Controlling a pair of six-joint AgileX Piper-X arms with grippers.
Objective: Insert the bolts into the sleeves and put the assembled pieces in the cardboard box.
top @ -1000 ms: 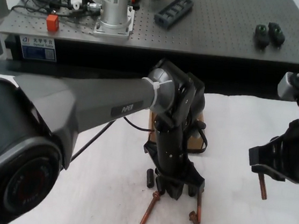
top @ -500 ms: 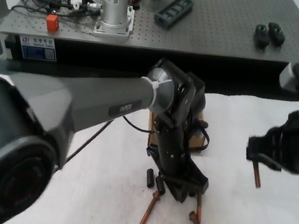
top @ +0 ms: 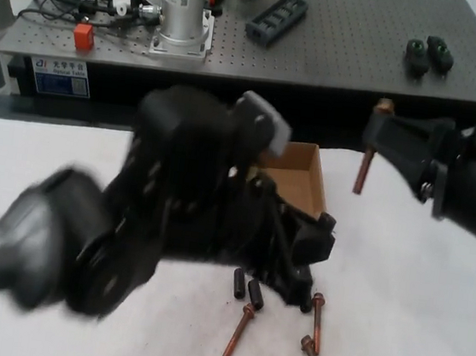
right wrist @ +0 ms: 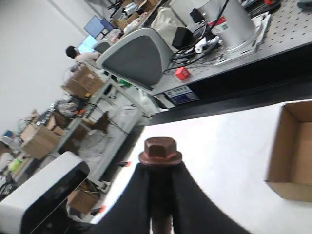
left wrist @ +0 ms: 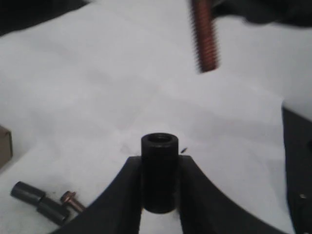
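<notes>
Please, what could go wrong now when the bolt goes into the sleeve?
The bolt in the right gripper is not over the opening of the sleeve in the left gripper; it may hit the rim and tilt the sleeve.
Loose bolts lie close to the left arm; it might scatter them.

Coppery metal, matt black

The threaded bolt (left wrist: 204, 36) had a coppery metal sheen; the sleeve (left wrist: 158, 178) was smooth matt black, the cloth (top: 428, 320) white and faintly creased, the cardboard box (top: 294, 180) plain and dull.
</notes>
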